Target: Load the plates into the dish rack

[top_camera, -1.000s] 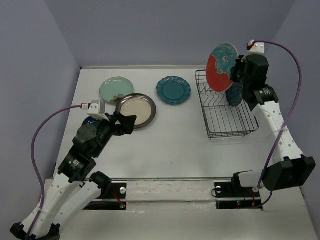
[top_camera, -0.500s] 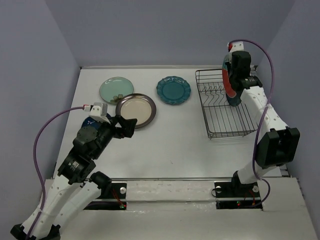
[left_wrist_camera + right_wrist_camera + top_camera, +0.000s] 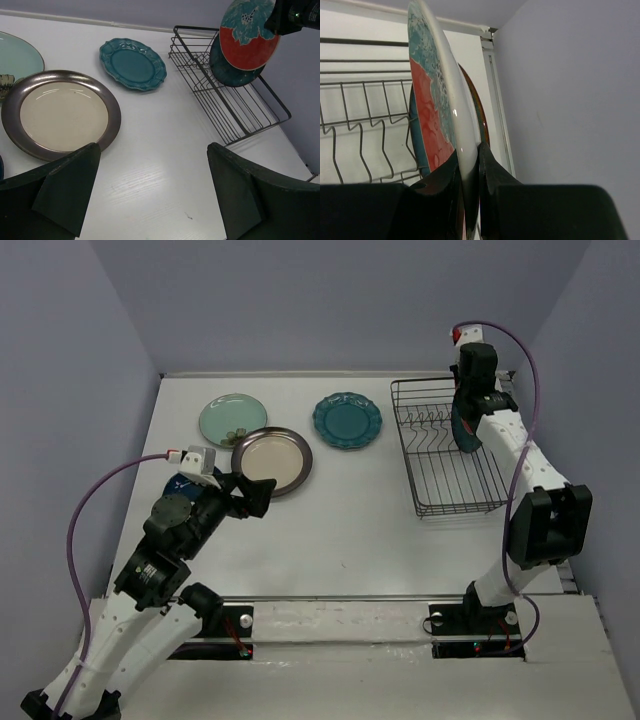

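Red-and-teal plate: clamped on edge in my right pincer, standing upright over the far right part of the dish rack.
Right pincer: drawn together on that plate's rim, one finger on each face.
Neighbour in the rack: a dark teal plate stands upright just beside the one I hold; I cannot tell whether they touch.
Left pincer: fingers wide apart, gripping nothing, above the surface near the cream plate with the brown rim.
Plates lying flat: the mint green plate just beside the cream one; the scalloped teal plate between those and the rack.
Dark blue plate: mostly hidden under my left arm.
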